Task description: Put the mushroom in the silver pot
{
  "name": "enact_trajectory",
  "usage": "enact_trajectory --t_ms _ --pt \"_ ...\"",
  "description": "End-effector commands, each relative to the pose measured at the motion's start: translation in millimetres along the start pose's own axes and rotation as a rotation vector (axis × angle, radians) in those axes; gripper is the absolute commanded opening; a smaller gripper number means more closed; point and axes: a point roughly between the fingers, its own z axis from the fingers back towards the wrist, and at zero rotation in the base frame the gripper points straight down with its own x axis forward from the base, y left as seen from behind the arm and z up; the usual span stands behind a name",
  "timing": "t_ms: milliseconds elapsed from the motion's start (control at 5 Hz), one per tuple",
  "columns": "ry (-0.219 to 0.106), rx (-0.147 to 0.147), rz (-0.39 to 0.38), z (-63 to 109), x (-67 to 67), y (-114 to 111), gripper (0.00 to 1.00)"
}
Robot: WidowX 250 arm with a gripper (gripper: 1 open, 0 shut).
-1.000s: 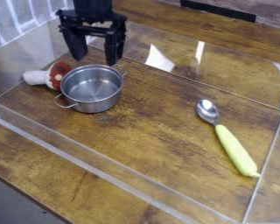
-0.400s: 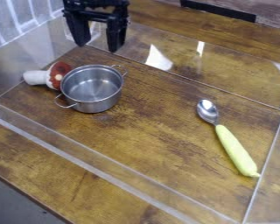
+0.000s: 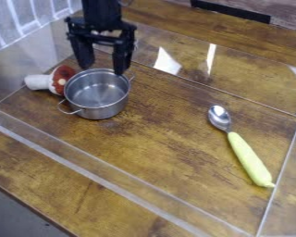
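The mushroom (image 3: 52, 77) lies on its side on the wooden table, dark red cap toward the silver pot, cream stem pointing left. It touches or nearly touches the pot's left rim. The silver pot (image 3: 97, 93) stands upright and empty, with two small side handles. My gripper (image 3: 101, 61) hangs just behind the pot's far rim, pointing down, fingers spread open with nothing between them. It is to the right of and behind the mushroom.
A silver spoon with a yellow-green handle (image 3: 239, 143) lies at the right. Clear acrylic walls (image 3: 114, 176) fence the wooden work area, with a low front edge and a taller left side.
The gripper rose and drew back from the pot, then came down again to about where it was a second ago. It stayed open throughout. The mushroom, pot and spoon have not moved.
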Motion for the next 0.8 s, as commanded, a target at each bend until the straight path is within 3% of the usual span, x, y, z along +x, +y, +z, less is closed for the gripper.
enact_trajectory --t_ms 0,400,600 --pt "-0.084 0.016 0.012 31.1 -7.0 6.1 1.00" --pt "-0.096 0.026 0.056 32.1 -19.7 8.3 1.00" --pt "-0.071 0.029 -0.012 34.8 -23.7 7.1 1.00"
